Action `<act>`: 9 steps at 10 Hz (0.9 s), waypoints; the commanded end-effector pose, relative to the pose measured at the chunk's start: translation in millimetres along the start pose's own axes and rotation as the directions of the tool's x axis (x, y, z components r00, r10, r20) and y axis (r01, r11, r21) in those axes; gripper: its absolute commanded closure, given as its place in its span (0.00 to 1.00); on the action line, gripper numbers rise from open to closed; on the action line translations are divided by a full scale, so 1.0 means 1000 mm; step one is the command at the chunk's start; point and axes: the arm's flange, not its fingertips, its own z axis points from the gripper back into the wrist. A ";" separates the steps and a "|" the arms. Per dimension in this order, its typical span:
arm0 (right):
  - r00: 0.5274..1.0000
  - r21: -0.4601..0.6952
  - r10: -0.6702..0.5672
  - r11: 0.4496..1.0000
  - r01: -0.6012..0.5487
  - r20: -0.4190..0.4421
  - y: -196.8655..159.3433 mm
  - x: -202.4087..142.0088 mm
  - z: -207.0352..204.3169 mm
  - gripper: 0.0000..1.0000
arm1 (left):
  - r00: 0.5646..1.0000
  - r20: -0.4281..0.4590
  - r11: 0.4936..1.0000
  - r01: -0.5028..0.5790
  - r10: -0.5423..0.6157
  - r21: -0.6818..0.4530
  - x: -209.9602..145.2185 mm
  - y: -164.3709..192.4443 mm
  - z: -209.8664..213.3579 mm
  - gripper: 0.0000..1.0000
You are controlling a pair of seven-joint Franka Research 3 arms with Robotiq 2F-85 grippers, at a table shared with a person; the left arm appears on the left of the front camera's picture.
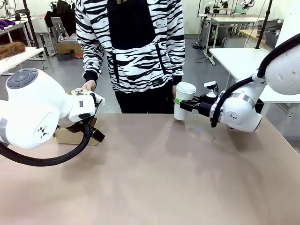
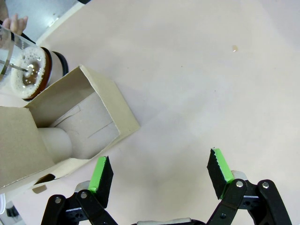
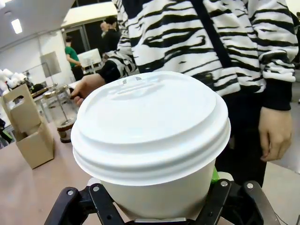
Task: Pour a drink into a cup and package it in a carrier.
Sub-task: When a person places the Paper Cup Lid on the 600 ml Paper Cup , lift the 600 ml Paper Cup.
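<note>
Clamping cup: right jaws | left jaws wide | tan table | white bench behind

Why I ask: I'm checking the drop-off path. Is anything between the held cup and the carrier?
Nothing visible stands on the table between them. The right pincer holds the cup; the open left pincer hangs close beside the carrier, so that arm may crowd the approach.

Tan table; small brownish spot on it. Zebra-striped hoodie at far edge. White table behind.
</note>
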 end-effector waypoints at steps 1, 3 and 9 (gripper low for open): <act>0.999 0.033 0.038 0.999 -0.036 -0.038 0.022 0.046 0.021 0.20 | 1.000 0.002 1.000 -0.001 0.001 -0.002 0.000 0.000 0.000 0.00; 0.998 0.053 0.058 0.997 -0.057 -0.028 0.047 0.111 0.047 0.20 | 1.000 0.002 1.000 -0.001 0.001 -0.002 0.000 0.000 0.000 0.00; 0.999 0.007 0.010 1.000 -0.010 -0.044 0.131 0.266 0.138 0.20 | 1.000 0.002 1.000 -0.001 0.001 -0.002 0.000 0.000 0.000 0.00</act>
